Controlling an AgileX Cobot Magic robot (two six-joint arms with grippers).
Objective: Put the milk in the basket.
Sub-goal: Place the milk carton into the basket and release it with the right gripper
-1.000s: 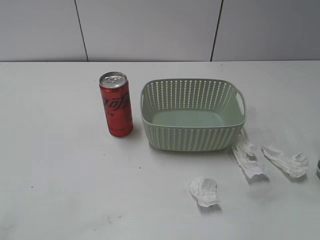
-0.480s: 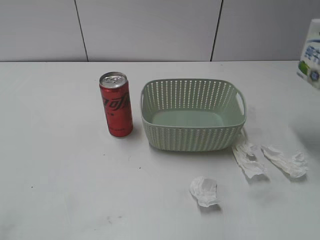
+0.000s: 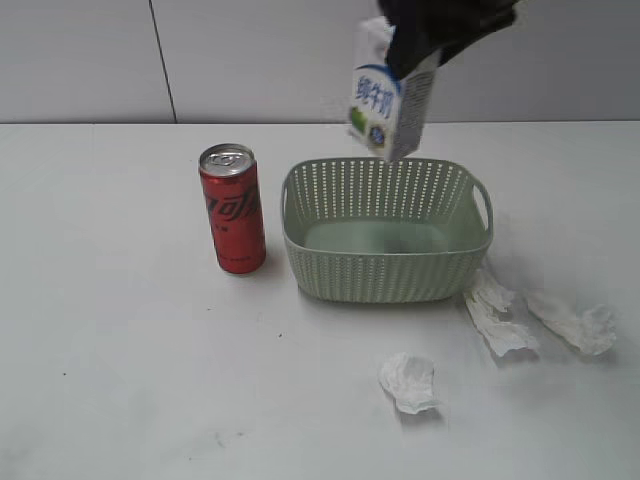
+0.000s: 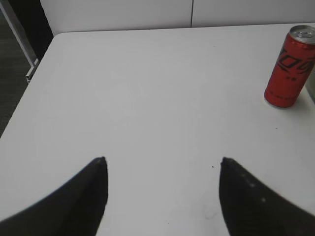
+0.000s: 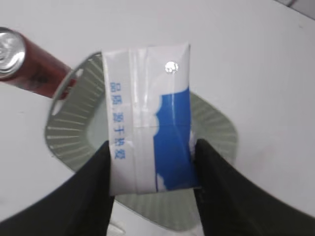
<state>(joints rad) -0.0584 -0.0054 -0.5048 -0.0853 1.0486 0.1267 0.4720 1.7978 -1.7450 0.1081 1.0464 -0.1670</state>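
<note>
The milk [image 3: 391,100] hangs in the upper centre of the exterior frame, tilted, above the far rim of the basket [image 3: 388,270] and not touching it. Half a second ago it showed only as a sliver at the right edge of the frame; a second ago only a small corner of it was in view. It has therefore come in from the right and is now over the target.

Right end effector [image 3: 425,45]: dark, clamped on the carton's top end. In the right wrist view the two fingers [image 5: 93,184] press the long sides of the milk [image 5: 147,118], with the basket [image 5: 69,123] directly beneath, its pale green floor showing around the carton.

Judgement: the carry is nearly finished; lowering and release remain. The carton sits toward the far side of the basket opening, so a drop from this height could clip the rim or tip the carton over.

Left end effector [image 4: 162,162]: fingers spread wide, holding nothing, hovering over bare table [image 4: 147,88] in the lower part of the left wrist frame.

Red can [image 3: 232,208] stands upright just left of the basket, apart from it, unchanged over the last second. Three crumpled white paper scraps [image 3: 408,382] lie on the table at lower right, essentially where they were.
</note>
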